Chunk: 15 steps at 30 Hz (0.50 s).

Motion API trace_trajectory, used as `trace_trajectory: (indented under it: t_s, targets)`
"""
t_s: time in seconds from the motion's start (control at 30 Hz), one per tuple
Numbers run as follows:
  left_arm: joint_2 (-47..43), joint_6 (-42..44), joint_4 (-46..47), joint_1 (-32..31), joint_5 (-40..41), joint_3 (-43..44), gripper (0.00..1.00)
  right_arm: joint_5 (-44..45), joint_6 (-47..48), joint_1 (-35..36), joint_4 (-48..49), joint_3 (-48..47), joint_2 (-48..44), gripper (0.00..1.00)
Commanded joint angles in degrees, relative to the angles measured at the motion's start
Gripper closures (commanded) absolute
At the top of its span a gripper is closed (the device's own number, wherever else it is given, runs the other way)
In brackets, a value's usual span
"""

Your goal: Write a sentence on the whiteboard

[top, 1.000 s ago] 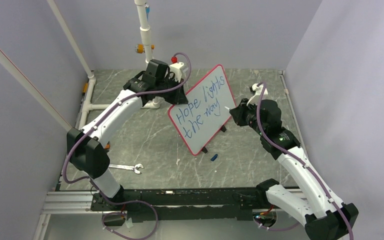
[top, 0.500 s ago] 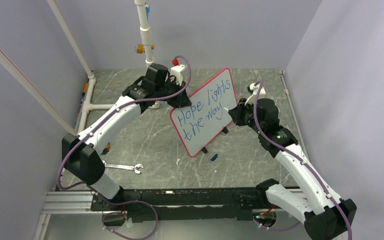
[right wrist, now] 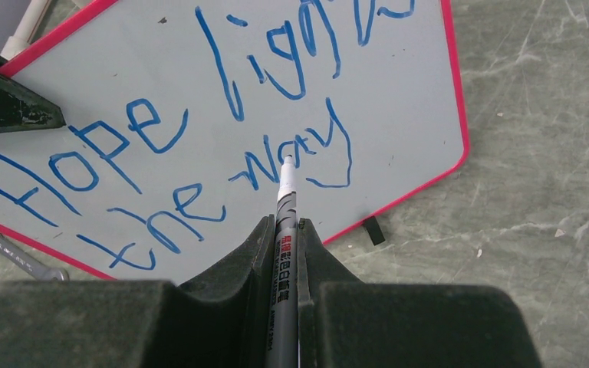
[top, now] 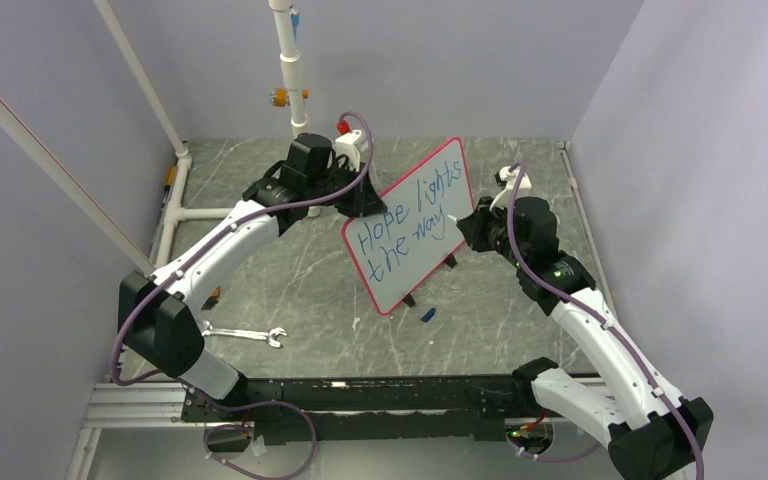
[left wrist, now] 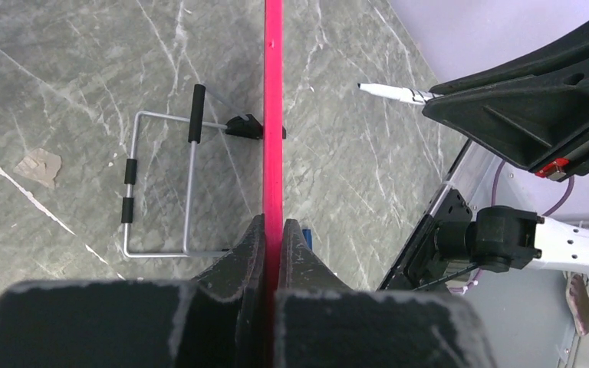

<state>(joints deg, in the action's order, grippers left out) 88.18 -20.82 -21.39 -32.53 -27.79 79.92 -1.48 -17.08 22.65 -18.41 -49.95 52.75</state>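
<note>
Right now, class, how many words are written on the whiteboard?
4. On the whiteboard, Hope and lights sit on the upper line; the and way on the lower. None seem hidden.

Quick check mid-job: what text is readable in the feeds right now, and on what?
"Hope lights" over "the way": the sentence, handwritten in blue on the whiteboard.
Red and black print on the marker barrel: too small to read.
Nothing else legible in any view.
</note>
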Motion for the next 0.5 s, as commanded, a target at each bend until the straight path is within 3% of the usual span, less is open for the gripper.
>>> trace_trajectory:
  t_s: [0.0,0.33,0.47]
  targets:
    - [3.1,-5.3,-14.8,-2.7,-4.0,-6.6,1.0,0.9,0.4,0.0,1.5,-0.1,-1.3,1.0]
    - [6.4,1.2,-18.9,0.1,9.6,-8.8,1.0,0.4,-0.1,0.0,1.9,1.0,-2.0,1.0]
    - [7.4,1.6,-16.8,0.4,10.6,-11.1,1.0,0.3,-0.4,0.0,2.2,1.8,-2.1,1.0]
